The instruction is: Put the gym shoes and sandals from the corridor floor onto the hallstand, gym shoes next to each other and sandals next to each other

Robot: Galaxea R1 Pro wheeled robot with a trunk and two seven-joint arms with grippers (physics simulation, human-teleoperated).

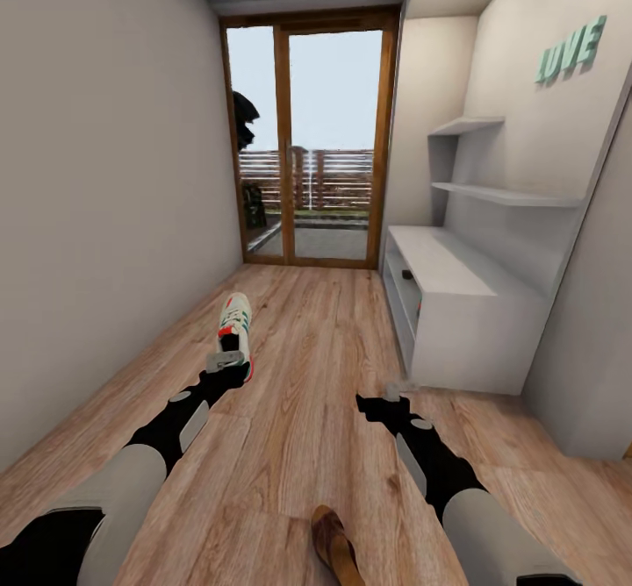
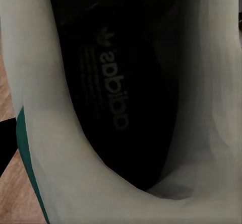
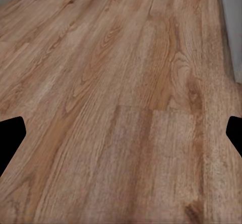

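I am in a narrow corridor with a light wood-plank corridor floor (image 1: 316,375) that runs toward a glass door with a wooden frame (image 1: 307,139) at the far end. On the right stands the pale grey-white hallstand (image 1: 456,305), a low bench with open shelves below and two staggered floating shelves on the wall above it. Its top is bare, and a small dark shape sits in its upper open shelf, too small for me to tell what it is. I count one gym shoe (image 1: 236,327), held up off the floor in my left end effector, left of centre, cream-white with green stripes and red at the heel. My left end effector (image 1: 225,360) is at its near heel end. My left wrist camera looks straight down into the gym shoe's dark insole with printed lettering, the pale collar around it (image 2: 55,148). I count one sandal (image 1: 335,544), dark brown, on the floor at the very near edge, between my arms. My right end effector (image 1: 399,390) hangs over bare planks just beside the hallstand's near corner, fingers spread wide apart and holding nothing.
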